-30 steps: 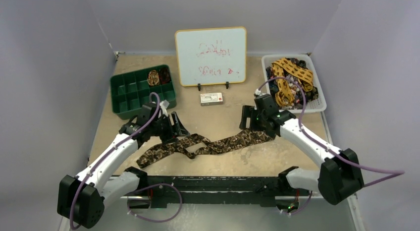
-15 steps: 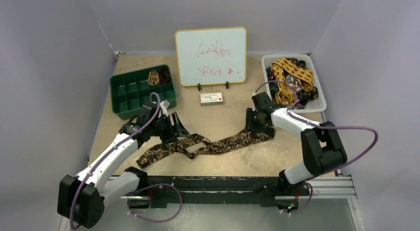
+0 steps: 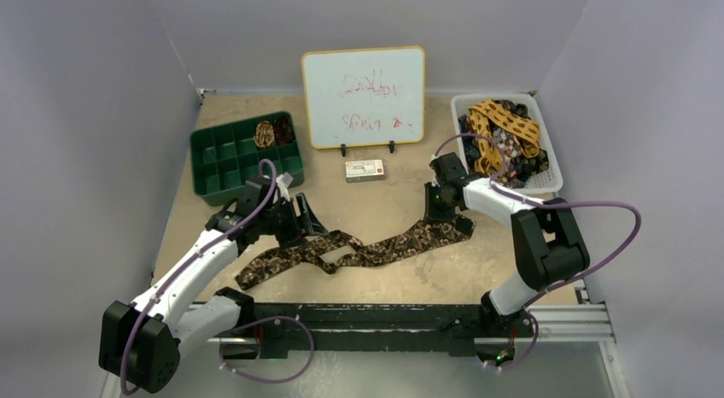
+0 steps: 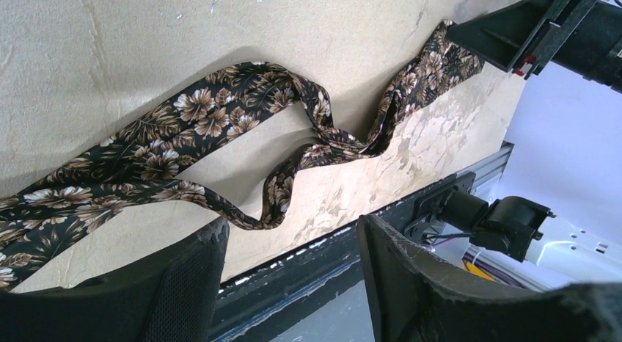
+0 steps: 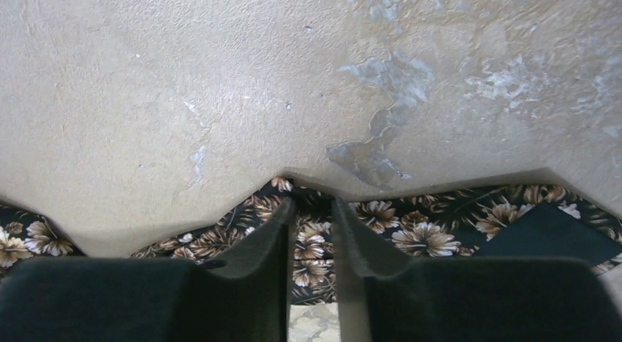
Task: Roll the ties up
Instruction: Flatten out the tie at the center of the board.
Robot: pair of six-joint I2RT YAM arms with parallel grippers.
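A long brown floral-print tie (image 3: 376,248) lies in loose waves across the table. In the left wrist view the tie (image 4: 213,122) runs past the fingertips. My left gripper (image 3: 307,219) hovers by the tie's left part, open (image 4: 293,224), with nothing between its fingers. My right gripper (image 3: 440,214) is at the tie's wide right end. Its fingers (image 5: 312,202) are nearly together with the tie's fabric (image 5: 411,228) pinched up between them. Two rolled ties sit in the green tray. More ties (image 3: 499,137), mustard and dark, are heaped in the white basket.
The green compartment tray (image 3: 224,163) stands at the back left, the white basket (image 3: 551,172) at the back right. A whiteboard (image 3: 363,95) stands at the back centre with a small box (image 3: 364,169) in front of it. A black rail (image 3: 376,317) runs along the near edge.
My right gripper has closed onto the tie's wide end, and the right arm has folded its elbow inward. The left arm has not moved.
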